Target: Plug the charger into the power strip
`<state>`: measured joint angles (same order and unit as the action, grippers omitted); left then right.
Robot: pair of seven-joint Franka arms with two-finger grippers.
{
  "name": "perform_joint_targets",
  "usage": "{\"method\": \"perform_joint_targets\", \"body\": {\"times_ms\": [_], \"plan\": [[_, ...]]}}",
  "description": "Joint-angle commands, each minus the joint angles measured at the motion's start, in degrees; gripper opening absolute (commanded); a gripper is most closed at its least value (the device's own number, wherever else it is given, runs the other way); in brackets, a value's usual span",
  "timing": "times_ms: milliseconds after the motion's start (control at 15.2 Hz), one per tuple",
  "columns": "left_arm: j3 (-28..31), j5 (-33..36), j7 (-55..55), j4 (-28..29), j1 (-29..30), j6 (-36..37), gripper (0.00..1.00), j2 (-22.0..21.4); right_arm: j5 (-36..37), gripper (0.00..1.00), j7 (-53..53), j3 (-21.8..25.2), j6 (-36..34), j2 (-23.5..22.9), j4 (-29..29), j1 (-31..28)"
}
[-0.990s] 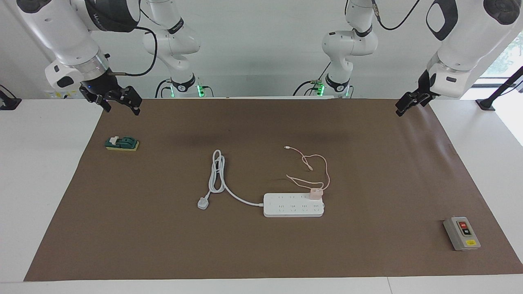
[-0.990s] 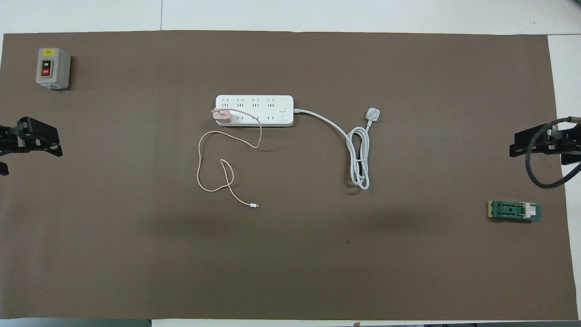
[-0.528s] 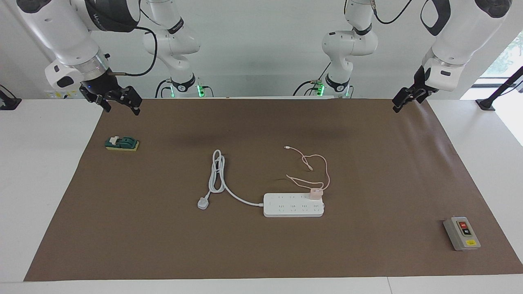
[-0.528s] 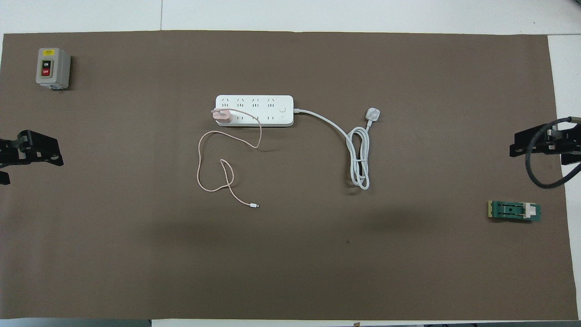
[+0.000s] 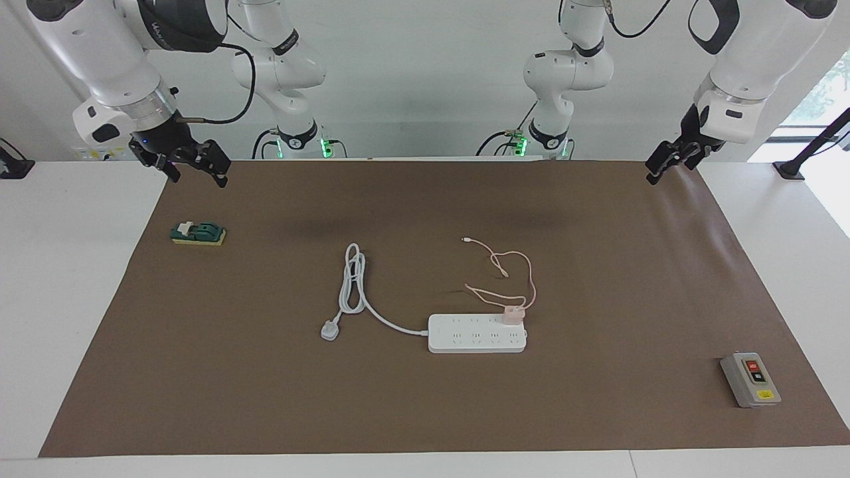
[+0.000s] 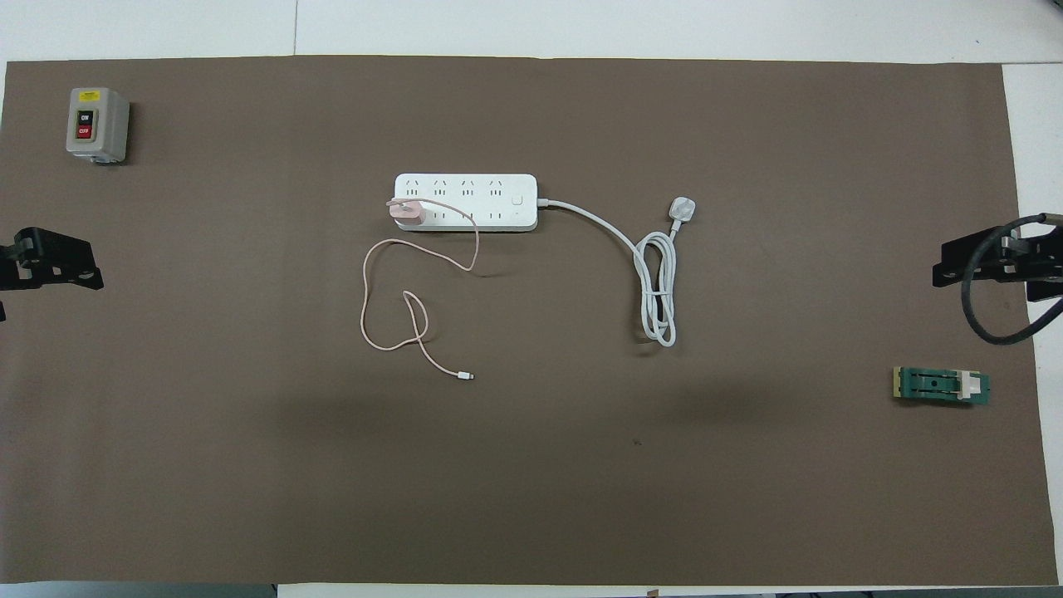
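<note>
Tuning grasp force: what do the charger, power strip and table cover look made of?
Charger: pale pink, smooth, probably hard plastic; its thin cable looks flexible.
Power strip: smooth white moulded block, likely hard plastic.
Table cover: matte brown sheet, faintly creased; paper or thin fabric, can't tell.

Bare brown mat (image 5: 597, 265) surrounds the power strip (image 5: 477, 340) on most sides. On its side nearer the robots the charger (image 5: 512, 315) sits on a socket at the left arm's end, its pink cable (image 5: 511, 265) looping on the mat there. The white cord (image 5: 355, 285) and plug (image 5: 330, 330) lie toward the right arm's end. The grey switch box (image 5: 750, 380) and the green block (image 5: 198, 234) stand well apart at the mat's ends.
</note>
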<state>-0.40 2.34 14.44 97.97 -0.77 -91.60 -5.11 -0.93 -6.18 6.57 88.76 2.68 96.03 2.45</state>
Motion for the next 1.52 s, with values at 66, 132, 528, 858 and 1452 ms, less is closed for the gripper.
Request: {"method": "perform_joint_targets", "body": {"times_ms": [66, 132, 528, 858, 1452], "plan": [[-1.6, -0.4, -10.8, 2.1, 1.9, -2.4, 1.00, -0.5, 0.8, 1.00, 1.2, -0.5, -1.0, 0.5, -0.2, -0.5], [-1.7, -0.5, -11.2, 2.1, 1.8, -2.5, 1.00, -0.3, 0.8, 1.00, 1.2, -0.5, -1.0, 0.5, -0.2, -0.6], [-2.4, -4.4, -19.1, 2.2, 1.6, -2.4, 1.00, -0.6, 0.8, 1.00, 1.2, -0.5, -1.0, 0.4, -0.2, -0.5], [-2.5, -4.6, -19.1, 2.1, 1.3, -1.3, 1.00, -0.7, 0.8, 1.00, 1.2, -0.5, -1.0, 0.5, -0.2, -0.5], [-2.5, -3.3, -18.5, 1.6, 1.2, 1.0, 1.00, -0.4, 0.8, 1.00, 1.2, -0.5, -1.0, 0.5, -0.2, -0.5]]}}
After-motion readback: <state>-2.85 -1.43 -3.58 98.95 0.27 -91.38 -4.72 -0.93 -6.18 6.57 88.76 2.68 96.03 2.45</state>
